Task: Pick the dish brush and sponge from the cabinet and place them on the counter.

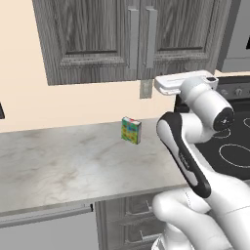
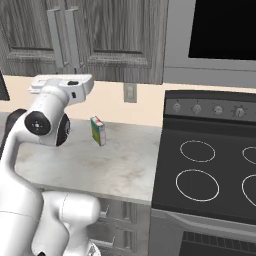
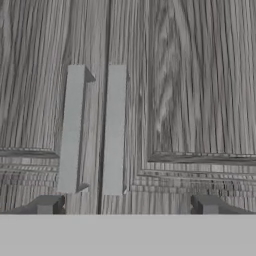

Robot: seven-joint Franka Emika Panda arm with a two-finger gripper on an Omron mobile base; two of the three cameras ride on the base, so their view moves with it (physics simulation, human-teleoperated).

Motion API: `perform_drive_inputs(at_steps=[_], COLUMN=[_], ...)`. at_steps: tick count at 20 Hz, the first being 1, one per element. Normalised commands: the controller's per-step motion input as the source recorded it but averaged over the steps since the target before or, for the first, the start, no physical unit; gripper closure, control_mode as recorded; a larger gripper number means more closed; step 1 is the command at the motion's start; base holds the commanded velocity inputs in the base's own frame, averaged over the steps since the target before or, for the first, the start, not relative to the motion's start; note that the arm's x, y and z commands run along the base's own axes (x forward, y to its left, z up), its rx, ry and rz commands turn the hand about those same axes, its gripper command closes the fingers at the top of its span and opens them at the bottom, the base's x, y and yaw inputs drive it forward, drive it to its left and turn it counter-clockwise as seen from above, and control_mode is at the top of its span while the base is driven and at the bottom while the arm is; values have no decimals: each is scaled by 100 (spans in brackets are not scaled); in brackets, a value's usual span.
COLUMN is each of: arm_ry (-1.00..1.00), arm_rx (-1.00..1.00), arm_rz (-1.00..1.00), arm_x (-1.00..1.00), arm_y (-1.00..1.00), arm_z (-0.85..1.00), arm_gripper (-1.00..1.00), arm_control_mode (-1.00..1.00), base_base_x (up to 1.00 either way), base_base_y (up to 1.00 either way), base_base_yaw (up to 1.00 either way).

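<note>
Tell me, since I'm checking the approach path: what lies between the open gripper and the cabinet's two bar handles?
Nothing. In the hand view the gripper faces the cabinet with both handles in plain sight, the stretch bare and the doors shut.

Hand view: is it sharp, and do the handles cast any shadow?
Hand view: fairly sharp, wood grain on the cabinet clear; the two bar handles cast almost no shadow. Left base view: lighting is flat, no glare on the counter.
</note>
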Motion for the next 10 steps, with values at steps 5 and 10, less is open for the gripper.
perform_drive_inputs(at_steps=[5,10], arm_ry=[-11,-9], arm_rx=[0,0], arm_rz=[0,0], arm_x=[14,18], arm_y=[0,4], arm_z=[9,5], arm_gripper=[-100,-100], arm_control_mode=[-100,-100], base_base_x=[0,0], base_base_y=[0,0], base_base_yaw=[0,0])
